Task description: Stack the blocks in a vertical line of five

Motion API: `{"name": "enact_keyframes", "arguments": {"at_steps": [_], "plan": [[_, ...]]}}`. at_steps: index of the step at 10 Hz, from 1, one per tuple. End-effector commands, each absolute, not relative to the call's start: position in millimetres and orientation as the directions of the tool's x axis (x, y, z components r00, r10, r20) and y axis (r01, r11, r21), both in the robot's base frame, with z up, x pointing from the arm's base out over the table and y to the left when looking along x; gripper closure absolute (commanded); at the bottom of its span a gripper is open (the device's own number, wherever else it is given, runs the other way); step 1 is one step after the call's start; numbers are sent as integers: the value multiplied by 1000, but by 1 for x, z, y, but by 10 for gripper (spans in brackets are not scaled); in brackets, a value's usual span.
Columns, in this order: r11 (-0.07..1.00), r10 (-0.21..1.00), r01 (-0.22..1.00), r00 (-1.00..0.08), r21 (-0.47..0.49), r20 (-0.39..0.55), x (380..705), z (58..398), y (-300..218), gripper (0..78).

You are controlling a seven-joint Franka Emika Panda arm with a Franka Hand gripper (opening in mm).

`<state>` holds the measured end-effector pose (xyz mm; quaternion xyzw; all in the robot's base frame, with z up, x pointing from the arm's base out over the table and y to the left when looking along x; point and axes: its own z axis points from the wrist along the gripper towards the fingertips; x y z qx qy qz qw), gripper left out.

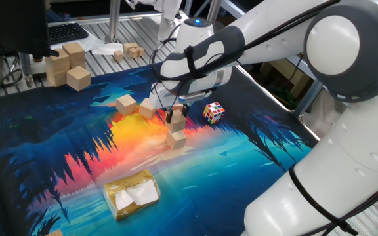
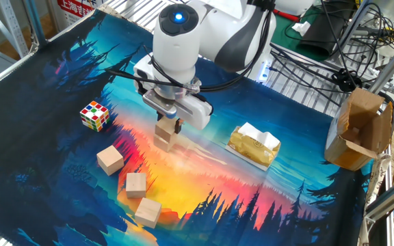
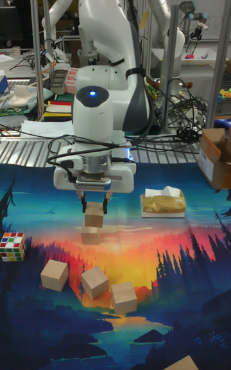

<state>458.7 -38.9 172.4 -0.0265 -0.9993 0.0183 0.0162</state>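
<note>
My gripper (image 3: 95, 208) is shut on a tan block (image 3: 95, 214), holding it directly over a second block (image 3: 90, 236) that lies on the mat. The two are nearly in line; I cannot tell whether they touch. In the other fixed view the held block (image 2: 167, 128) sits just above the lower one (image 2: 163, 141). Three loose blocks lie on the mat in front: one (image 2: 110, 159), another (image 2: 136, 184) and a third (image 2: 148, 212). The first fixed view shows the gripper (image 1: 174, 116), the lower block (image 1: 176, 137) and three loose blocks (image 1: 126, 103) (image 1: 147, 109).
A multicoloured puzzle cube (image 2: 94, 115) lies left of the stack. A yellow packet with white tissue (image 2: 254, 145) lies to its right. Larger pale wooden blocks (image 1: 67, 64) stand off the mat at the back. A cardboard box (image 2: 358, 130) is beside the mat.
</note>
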Motion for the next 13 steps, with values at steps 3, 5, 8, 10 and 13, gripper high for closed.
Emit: {"name": "enact_keyframes", "arguments": {"at_steps": [3, 5, 8, 10, 13], "plan": [[999, 11, 10, -1000, -37, 29, 449, 163, -47, 763], [999, 4, 3, -1000, -34, 22, 443, 157, -51, 763], [1000, 3, 2, -1000, -29, 24, 441, 155, -52, 763], [1000, 0, -1, -1000, -19, 24, 440, 151, -56, 763], [1000, -1, -1, -1000, -8, 22, 441, 147, -61, 763]]}}
